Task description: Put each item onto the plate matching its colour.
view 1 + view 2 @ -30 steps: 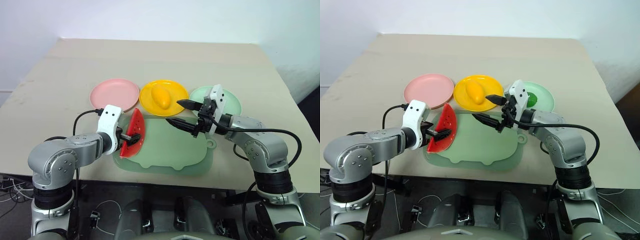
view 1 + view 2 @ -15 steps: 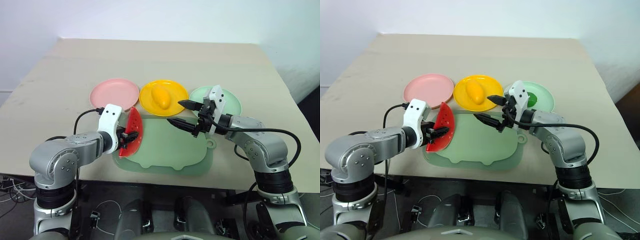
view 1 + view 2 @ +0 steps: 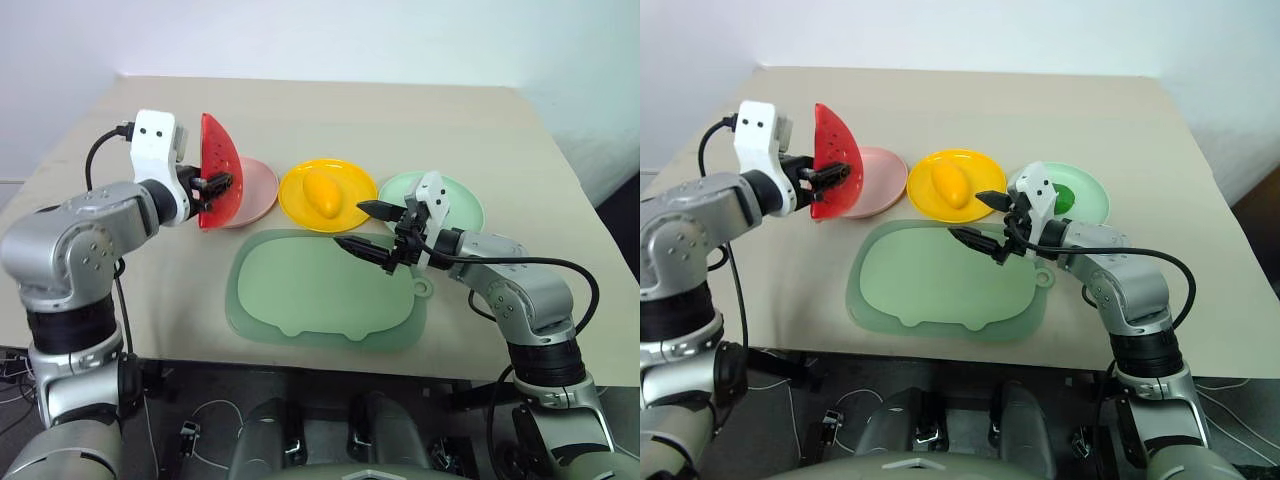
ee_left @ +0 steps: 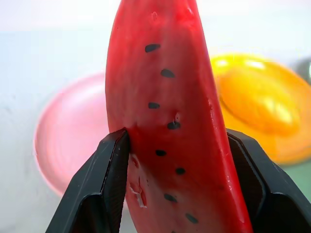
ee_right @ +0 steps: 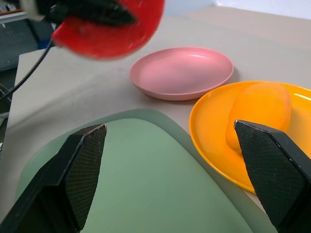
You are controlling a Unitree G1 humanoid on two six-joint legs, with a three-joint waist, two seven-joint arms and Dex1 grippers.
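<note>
Watermelon wedge (image 3: 218, 170) hangs clamped in the left gripper (image 3: 214, 185) above the pink plate (image 3: 252, 189); right gripper (image 3: 366, 227) gapes empty

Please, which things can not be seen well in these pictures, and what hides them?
- Lime: left eye view, hidden behind the right gripper; right eye view, partly covered.
- Pink plate: head views, left side behind the watermelon wedge in the left gripper.
- Green plate: near edge behind the right gripper.
- Wedge's rind: left wrist view, faces away.
</note>
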